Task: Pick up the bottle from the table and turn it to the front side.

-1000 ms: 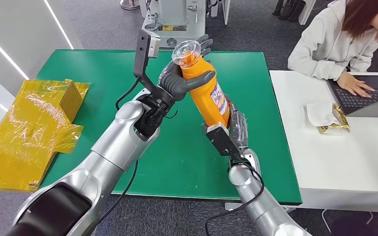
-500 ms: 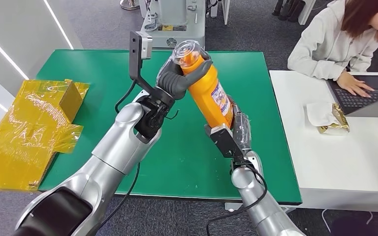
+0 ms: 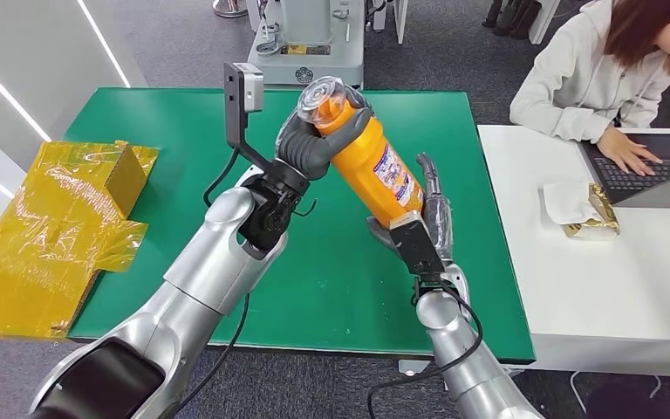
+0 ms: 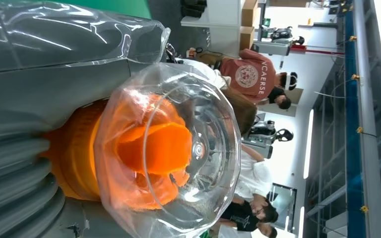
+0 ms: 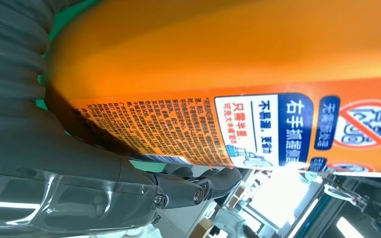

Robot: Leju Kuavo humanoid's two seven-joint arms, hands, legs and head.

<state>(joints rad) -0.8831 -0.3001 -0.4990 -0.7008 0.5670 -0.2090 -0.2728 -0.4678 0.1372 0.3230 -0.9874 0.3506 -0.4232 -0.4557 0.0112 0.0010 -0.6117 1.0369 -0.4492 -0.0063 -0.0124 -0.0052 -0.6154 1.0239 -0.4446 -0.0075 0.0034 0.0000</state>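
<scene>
While it tilts above the green table (image 3: pixel 140 131), the orange bottle (image 3: pixel 369 166) is grasped near its clear cap (image 3: pixel 324 94) by the left robot hand (image 3: pixel 307 144). The right robot hand (image 3: pixel 432 214) supports its base, fingers extended beside the label; whether it truly grips is unclear.

- The two arms are covered with smooth silver shells, and the joints between them are black.
- The left hand (image 3: pixel 312 144) is dark grey, with a thick grey thumb and darker fingers (image 3: pixel 359 98).
- The right hand (image 3: pixel 429 209) is wrapped in a clear, shiny plastic film.
- A black bracket rises from the left wrist and carries a small grey camera box (image 3: pixel 243 88).
- Black cables (image 3: pixel 227 166) run along both forearms.
- A flat black block sits at the right wrist.
</scene>
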